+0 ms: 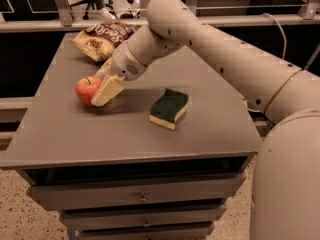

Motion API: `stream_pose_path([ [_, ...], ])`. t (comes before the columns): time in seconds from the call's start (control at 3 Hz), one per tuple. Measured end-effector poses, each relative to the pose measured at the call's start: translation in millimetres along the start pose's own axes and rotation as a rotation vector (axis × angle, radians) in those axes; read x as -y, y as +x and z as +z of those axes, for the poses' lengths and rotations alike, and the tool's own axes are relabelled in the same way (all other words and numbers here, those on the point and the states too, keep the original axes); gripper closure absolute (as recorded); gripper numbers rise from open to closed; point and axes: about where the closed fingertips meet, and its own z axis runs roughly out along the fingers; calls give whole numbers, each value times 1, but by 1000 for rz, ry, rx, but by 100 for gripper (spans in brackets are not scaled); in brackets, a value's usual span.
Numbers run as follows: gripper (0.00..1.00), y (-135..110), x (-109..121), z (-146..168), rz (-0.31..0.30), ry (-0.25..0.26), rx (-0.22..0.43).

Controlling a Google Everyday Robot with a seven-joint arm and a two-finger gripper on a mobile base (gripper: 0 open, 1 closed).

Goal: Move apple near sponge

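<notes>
The red apple (86, 89) rests on the grey table (75, 134) at the left. My gripper (98, 89) is at the apple's right side. It is closed, with one cream finger (108, 89) in front of the apple and the other behind it. The apple's right part is hidden by the near finger. The sponge (169, 108), dark green on top over pale yellow foam, lies flat near the table's middle, about a hand's width right of the apple and apart from the gripper.
A brown and yellow snack bag (102, 39) lies at the table's back left, just behind the gripper. My arm (220, 59) reaches in from the right, above the table's back half. Drawers (142, 196) sit below the tabletop.
</notes>
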Motion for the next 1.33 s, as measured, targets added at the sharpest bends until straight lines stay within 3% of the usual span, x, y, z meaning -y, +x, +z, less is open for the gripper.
stream_pose_path([
  [0.33,100,-15,25,-36,18,119,29],
  [0.67,100,-24,40,-64,21,197,41],
  [1.33,100,24,74,-148,71,418,-68],
])
